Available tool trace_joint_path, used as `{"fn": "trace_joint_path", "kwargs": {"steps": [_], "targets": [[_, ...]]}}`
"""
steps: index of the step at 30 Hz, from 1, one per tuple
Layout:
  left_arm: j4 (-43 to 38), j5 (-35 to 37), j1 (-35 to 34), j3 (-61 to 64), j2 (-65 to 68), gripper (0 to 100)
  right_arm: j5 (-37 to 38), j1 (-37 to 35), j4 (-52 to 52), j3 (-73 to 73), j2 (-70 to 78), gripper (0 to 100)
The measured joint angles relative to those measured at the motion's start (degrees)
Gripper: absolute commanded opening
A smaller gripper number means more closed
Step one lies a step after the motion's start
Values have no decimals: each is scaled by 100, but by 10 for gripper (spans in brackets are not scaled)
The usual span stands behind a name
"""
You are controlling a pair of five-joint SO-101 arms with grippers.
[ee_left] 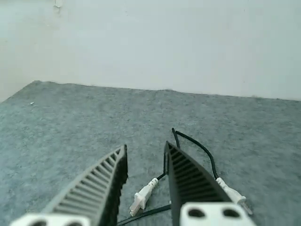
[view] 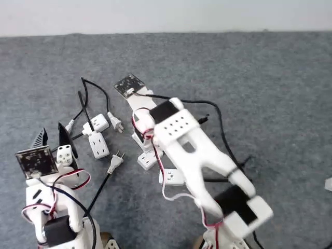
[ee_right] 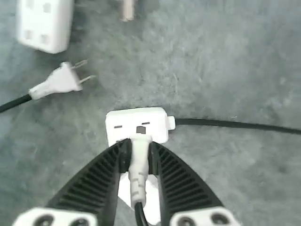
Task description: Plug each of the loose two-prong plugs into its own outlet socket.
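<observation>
We record: carpet (view: 270,78) matt, rough grey cloth pile; outlet socket (ee_right: 160,126) and held plug (ee_right: 139,160) smooth white plastic; loose plug (ee_right: 56,84) prongs (ee_right: 87,78) bare metal; right gripper (ee_right: 139,145) fingers (ee_right: 94,183) matt black ribbed plastic.

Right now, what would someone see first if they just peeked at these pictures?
Probably the right gripper, pinching a white plug right at a white outlet block in the middle of the grey carpet. Next, a loose plug on a black cord lying beside that block, and the left gripper, open at the carpet's left side.
</observation>
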Motion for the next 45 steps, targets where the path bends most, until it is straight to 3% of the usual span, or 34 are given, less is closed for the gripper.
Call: {"fn": "trace_joint_path", "kwargs": {"steps": [8, 23, 45], "targets": [[-888, 0, 0, 730, 62, 137, -185, 18, 396, -1037, 1064, 8], [-905, 0, 0, 738, 62, 137, -176, 9, 1301, -1433, 1073, 8], [-905, 0, 0, 818, 62, 137, 26, 9, 1134, -1442, 1284, 8]]}}
